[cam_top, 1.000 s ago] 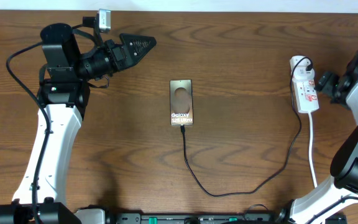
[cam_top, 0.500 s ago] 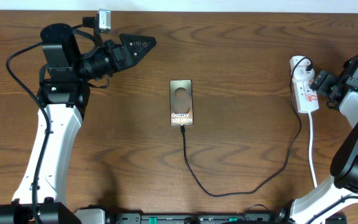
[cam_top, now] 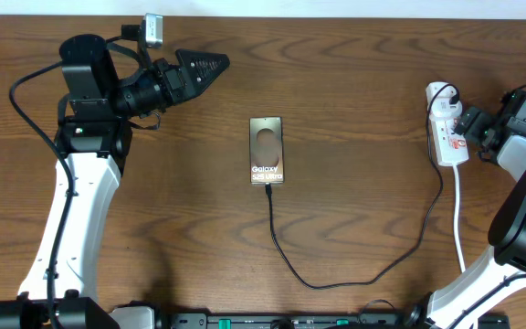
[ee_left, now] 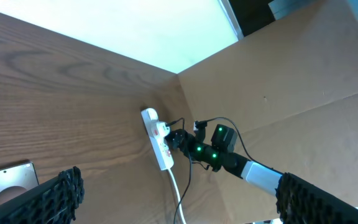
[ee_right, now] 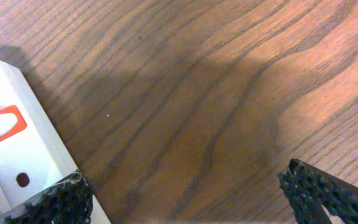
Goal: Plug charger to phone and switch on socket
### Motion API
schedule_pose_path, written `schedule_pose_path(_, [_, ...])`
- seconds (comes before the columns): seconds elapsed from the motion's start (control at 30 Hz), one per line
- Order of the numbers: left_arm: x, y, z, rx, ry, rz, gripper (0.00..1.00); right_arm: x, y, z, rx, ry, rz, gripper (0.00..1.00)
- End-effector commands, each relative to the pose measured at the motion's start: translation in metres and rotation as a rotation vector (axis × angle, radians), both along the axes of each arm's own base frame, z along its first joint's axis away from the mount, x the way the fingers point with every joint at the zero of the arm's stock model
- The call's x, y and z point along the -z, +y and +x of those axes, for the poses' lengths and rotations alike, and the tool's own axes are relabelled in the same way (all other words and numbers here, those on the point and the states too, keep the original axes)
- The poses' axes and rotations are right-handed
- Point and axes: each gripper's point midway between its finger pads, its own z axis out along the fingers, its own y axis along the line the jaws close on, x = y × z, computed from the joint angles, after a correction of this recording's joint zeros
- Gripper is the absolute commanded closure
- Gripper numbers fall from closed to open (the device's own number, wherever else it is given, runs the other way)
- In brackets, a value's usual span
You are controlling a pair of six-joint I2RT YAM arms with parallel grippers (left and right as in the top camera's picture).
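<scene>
White "Galaxy" lettering, with a smaller line under it too fine to read surely, marks the flat bronze-brown phone [cam_top: 267, 151] at mid-frame on the dark wooden table [cam_top: 354, 55]. The thin black charger cable [cam_top: 316, 286] meets the phone's lower edge, loops low, then climbs to the narrow white power strip with red switch marks [cam_top: 447, 128] at the right edge. The right claw [cam_top: 470, 122] sits just beside that strip, spread and empty. The left claw [cam_top: 204, 66], upper left, is likewise released.

The phone [cam_top: 268, 151] lies in the middle of the table [cam_top: 354, 82]. The cable [cam_top: 310, 283] leaves its near end, loops toward the front edge, then reaches the power strip [cam_top: 447, 128] by the right edge.
</scene>
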Motion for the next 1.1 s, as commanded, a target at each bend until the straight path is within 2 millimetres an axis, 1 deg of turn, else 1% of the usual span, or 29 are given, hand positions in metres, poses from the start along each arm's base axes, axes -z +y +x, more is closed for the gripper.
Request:
schedule_pose_path(0.0, [-0.010, 0.001, -0.003, 0.004, -0.038, 0.006, 0.00, 0.007, 0.014, 0.002, -0.077, 0.016, 0.026, 0.01])
schedule_pose_path(0.17, [-0.010, 0.001, -0.003, 0.004, -0.038, 0.006, 0.00, -0.024, 0.008, 0.006, -0.075, -0.043, -0.006, 0.01])
schedule_pose_path(0.23, [-0.010, 0.001, -0.003, 0.004, -0.038, 0.006, 0.00, -0.028, 0.009, 0.007, -0.083, -0.054, 0.001, 0.01])
schedule_pose_path(0.37, [-0.010, 0.001, -0.003, 0.004, -0.038, 0.006, 0.00, -0.027, 0.018, 0.008, -0.133, -0.058, 0.030, 0.01])
schedule_pose_path(0.67, [-0.010, 0.001, -0.003, 0.004, -0.038, 0.006, 0.00, -0.022, 0.018, 0.002, -0.123, -0.026, 0.033, 0.01])
schedule_pose_path(1.07, [-0.010, 0.001, -0.003, 0.004, -0.038, 0.006, 0.00, -0.019, 0.020, -0.001, -0.125, -0.008, 0.043, 0.01])
